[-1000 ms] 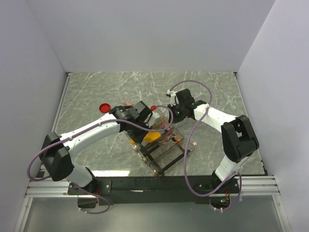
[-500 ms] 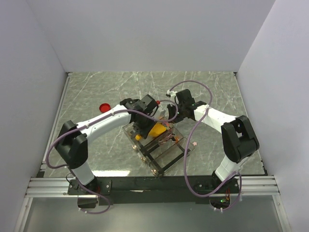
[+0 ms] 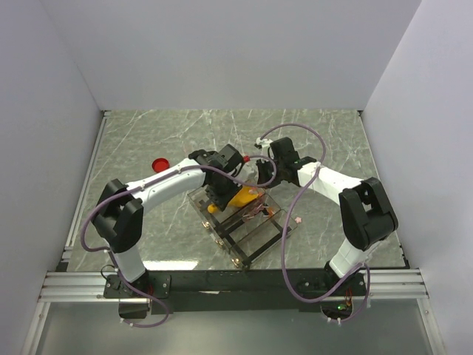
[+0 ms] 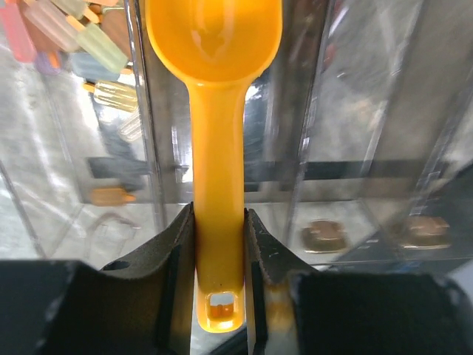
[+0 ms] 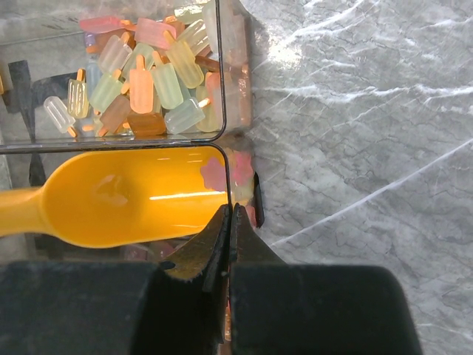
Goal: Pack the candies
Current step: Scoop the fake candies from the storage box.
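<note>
Fingers [image 4: 174, 255] of the left gripper [image 4: 219, 229] are grasping the scoop [image 4: 216, 44] by its handle, the right gripper [image 5: 229, 218] is pinching the rim of the clear plastic box, and the candies [image 5: 148, 81] at its eleven o'clock are seeming light, slippery, best scooped.

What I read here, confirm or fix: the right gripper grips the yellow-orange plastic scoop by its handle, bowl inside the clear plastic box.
Wrong arm: the left gripper grips the yellow-orange plastic scoop by its handle, bowl inside the clear plastic box. The left wrist view shows it; the right gripper is shut on the box's rim.
</note>
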{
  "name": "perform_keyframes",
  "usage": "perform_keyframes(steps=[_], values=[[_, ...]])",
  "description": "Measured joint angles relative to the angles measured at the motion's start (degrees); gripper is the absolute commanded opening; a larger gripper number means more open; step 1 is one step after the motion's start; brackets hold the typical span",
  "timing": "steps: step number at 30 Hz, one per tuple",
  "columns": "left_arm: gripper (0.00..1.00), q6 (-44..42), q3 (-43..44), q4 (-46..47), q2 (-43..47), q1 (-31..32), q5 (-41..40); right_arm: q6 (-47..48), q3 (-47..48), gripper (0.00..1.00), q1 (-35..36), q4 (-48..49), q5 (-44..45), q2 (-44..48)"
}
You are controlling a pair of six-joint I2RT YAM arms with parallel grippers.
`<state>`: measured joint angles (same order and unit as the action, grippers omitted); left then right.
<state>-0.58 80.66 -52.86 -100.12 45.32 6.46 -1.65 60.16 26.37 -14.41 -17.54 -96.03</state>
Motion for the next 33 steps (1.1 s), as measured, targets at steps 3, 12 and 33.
perform_keyframes(steps=[3,12,33], values=[[0.01,-5.1,-1.9,1.2,0.5,0.8,-2.4,0.0,-0.6,0.00,0.0,0.8,0.0,0.3],[0.01,-16.6,-4.4,3.3,2.4,3.7,-11.0,-0.1,-1.1,0.00,0.0,2.0,-0.1,0.4],[0.01,-27.9,-8.4,2.7,5.9,5.0,-24.8,-1.0,-2.1,0.00,0.0,6.3,-0.1,0.4]])
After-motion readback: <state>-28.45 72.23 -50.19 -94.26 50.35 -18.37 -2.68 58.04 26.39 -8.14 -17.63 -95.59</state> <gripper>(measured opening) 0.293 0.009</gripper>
